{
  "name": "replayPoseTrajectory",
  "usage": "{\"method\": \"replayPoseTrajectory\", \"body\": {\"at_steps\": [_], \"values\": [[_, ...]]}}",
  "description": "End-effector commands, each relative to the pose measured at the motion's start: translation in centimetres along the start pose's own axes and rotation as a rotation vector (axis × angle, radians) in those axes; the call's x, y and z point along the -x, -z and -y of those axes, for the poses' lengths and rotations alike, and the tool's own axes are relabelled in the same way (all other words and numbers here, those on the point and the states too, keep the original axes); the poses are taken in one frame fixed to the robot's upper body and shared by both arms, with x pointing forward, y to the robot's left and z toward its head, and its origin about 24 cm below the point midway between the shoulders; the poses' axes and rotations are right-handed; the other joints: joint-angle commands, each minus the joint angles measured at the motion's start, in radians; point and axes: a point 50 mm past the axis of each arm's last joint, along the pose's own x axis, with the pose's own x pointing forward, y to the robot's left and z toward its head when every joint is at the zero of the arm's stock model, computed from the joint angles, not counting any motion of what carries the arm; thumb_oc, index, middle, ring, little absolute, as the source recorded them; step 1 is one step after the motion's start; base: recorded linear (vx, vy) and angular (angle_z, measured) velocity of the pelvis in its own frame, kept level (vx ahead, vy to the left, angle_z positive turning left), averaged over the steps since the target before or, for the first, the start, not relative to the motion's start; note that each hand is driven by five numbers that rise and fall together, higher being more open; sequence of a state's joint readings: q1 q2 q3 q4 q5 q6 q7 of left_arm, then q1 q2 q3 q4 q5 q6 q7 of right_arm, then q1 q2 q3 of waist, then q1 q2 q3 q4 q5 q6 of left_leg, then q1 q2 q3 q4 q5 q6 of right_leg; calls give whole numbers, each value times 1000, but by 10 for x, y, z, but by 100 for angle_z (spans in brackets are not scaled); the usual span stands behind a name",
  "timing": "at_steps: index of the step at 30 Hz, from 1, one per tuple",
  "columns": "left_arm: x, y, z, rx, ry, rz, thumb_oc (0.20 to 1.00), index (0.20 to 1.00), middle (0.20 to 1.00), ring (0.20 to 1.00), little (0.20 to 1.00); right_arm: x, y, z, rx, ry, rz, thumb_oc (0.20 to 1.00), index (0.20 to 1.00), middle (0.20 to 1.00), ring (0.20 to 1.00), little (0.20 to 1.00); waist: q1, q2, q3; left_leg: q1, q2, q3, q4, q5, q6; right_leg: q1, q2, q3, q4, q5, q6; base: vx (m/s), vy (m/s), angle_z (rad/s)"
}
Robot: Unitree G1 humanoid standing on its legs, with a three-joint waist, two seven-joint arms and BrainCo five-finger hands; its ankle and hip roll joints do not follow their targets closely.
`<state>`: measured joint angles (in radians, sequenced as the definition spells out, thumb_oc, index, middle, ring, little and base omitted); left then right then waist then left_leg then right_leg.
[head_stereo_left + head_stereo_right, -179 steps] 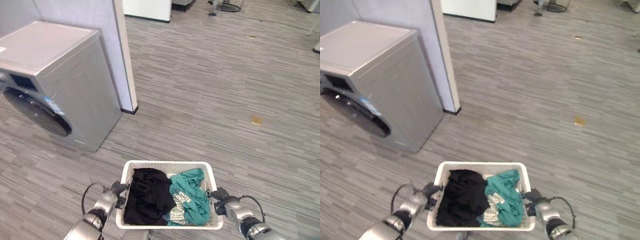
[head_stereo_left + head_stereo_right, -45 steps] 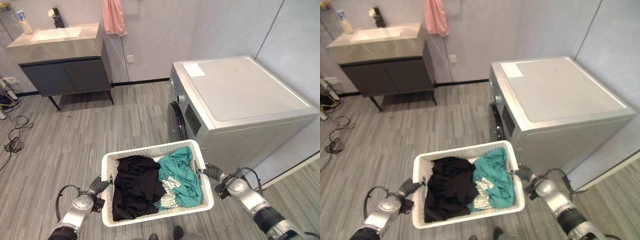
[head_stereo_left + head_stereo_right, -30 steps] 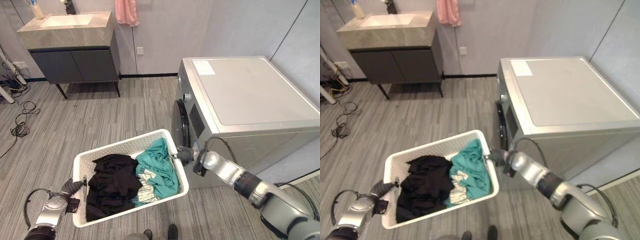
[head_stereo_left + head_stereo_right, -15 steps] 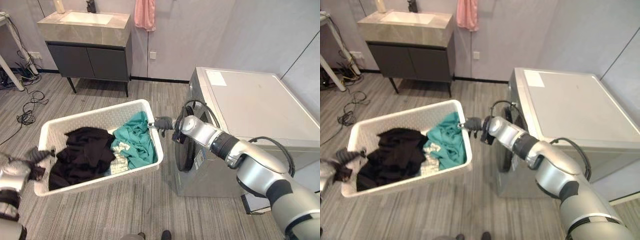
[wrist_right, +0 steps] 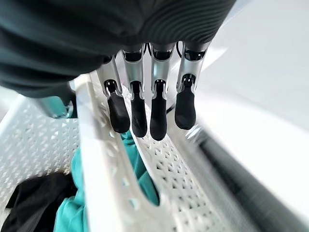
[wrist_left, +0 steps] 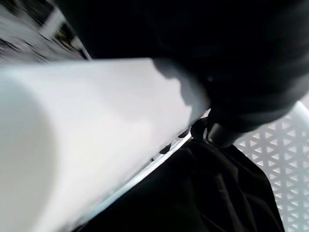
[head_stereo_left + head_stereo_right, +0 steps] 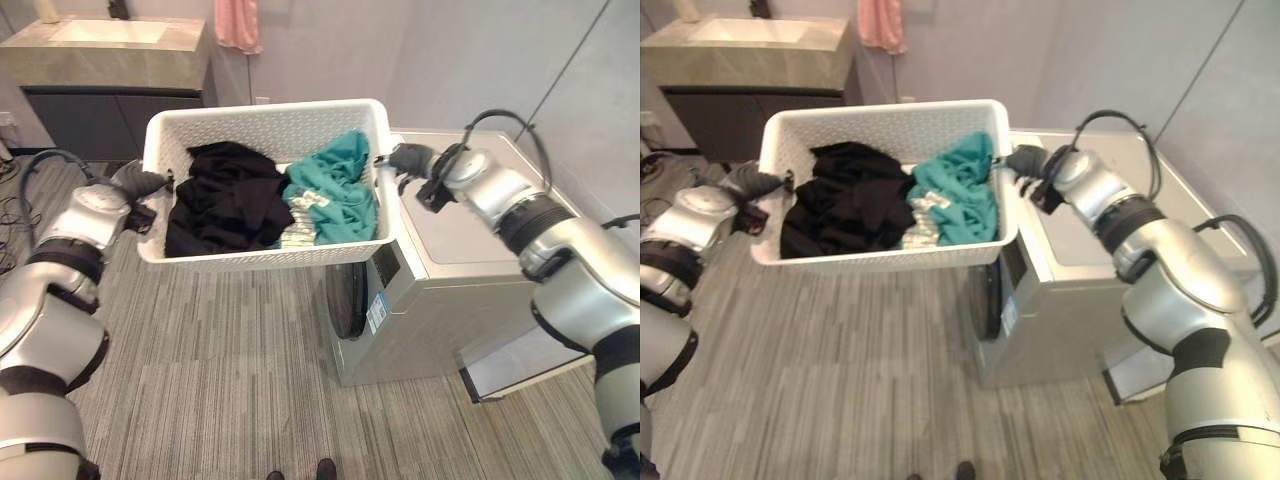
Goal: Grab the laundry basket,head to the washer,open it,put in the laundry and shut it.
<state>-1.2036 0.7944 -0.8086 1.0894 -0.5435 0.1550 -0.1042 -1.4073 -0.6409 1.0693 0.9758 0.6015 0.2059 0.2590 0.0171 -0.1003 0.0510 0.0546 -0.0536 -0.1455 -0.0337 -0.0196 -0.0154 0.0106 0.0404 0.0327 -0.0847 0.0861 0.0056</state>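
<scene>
Two hands hold the white laundry basket [image 7: 265, 190] up in the air beside the washer [image 7: 450, 270]: the left hand [image 7: 138, 185] grips one end rim, the right hand [image 7: 405, 160] curls over the other. Black clothes [image 7: 225, 195] and a teal garment [image 7: 335, 190] lie inside.

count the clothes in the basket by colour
black garment: 1
teal garment: 1
pale patterned piece between them: 1
total: 3 pieces that show, all in the white laundry basket; anything buried under them cannot be seen
</scene>
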Motion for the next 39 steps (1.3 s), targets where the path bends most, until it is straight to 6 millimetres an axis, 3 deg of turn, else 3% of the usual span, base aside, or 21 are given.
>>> {"method": "replayPoseTrajectory", "body": {"at_steps": [1,6,13,18,20,22,23,25,26,29,31,33,36,39], "values": [[5,-61,-24,50,-97,201,200,200,200,200,200,35,-32,82,-153,324,118,200,200,200,200,200,-4,39,-79,59,-20,53,16,-56,-3,13,-6,16,1,-25,98,19,-15,-17],[6,-92,-19,61,-113,274,200,200,200,200,200,47,-22,99,-216,406,131,200,200,200,200,200,-44,64,-82,67,-9,67,1,-54,-9,11,2,27,-1,-31,94,38,-29,-17],[6,-116,-4,40,-90,321,200,200,200,200,200,56,-12,111,-202,444,79,200,200,200,200,200,-78,82,-76,65,1,72,-4,-51,-20,3,8,34,4,-37,86,32,-57,-8],[5,-119,5,49,-75,323,200,200,200,200,200,60,-10,116,-186,456,61,200,200,200,200,200,-99,94,-68,60,6,74,6,-54,-28,-4,11,34,17,-50,78,21,-42,0],[5,-120,8,56,-65,323,200,200,200,200,200,61,-9,117,-171,456,53,200,200,200,200,200,-112,100,-63,56,9,77,35,-60,-36,-5,13,35,29,-60,72,34,-38,4],[4,-120,12,59,-53,326,200,200,200,200,200,64,-10,119,-139,455,49,200,200,200,200,200,-121,100,-44,18,-3,83,165,-40,-59,0,12,37,44,-64,62,12,-34,12],[3,-121,15,61,-46,328,200,200,200,200,200,66,-11,122,-119,459,48,200,200,200,200,200,-119,87,-12,-42,-21,91,317,-7,-87,12,5,38,62,-65,54,15,-41,15],[3,-122,17,62,-42,330,200,200,200,200,200,68,-9,123,-120,464,44,200,200,200,200,200,-115,79,3,-78,-16,100,374,12,-98,19,1,39,73,-68,51,20,-18,9],[3,-123,23,68,-23,333,200,200,200,200,200,72,-2,128,-143,482,37,200,200,200,200,200,-116,62,23,-166,30,175,381,20,-83,36,-20,28,91,-83,46,53,22,8],[2,-121,22,37,-33,315,200,200,200,200,200,75,7,131,-161,503,18,200,200,200,200,200,-98,53,33,-237,57,174,312,21,-62,54,-28,32,104,-103,49,80,30,26],[1,-119,21,29,-40,307,200,200,200,200,200,73,13,129,-166,503,1,200,200,200,200,200,-84,66,41,-273,86,126,232,102,-73,66,-13,50,117,-119,49,137,72,-17],[1,-116,21,39,-41,301,200,200,200,200,200,69,27,124,-183,498,-36,200,200,200,200,200,-68,82,45,-315,146,84,81,174,-93,115,-7,97,116,-152,54,270,142,-26],[-1,-106,19,21,-46,274,200,200,200,200,200,66,44,119,-190,492,-108,200,200,200,200,200,-47,101,27,-302,164,83,-7,213,-103,175,-11,151,113,-187,71,298,199,-47],[-2,-102,17,4,-48,256,200,200,200,200,200,62,47,113,-171,474,-132,200,200,200,200,200,-32,115,15,-296,148,44,34,217,-95,197,-28,184,121,-205,82,246,288,-63]]}}
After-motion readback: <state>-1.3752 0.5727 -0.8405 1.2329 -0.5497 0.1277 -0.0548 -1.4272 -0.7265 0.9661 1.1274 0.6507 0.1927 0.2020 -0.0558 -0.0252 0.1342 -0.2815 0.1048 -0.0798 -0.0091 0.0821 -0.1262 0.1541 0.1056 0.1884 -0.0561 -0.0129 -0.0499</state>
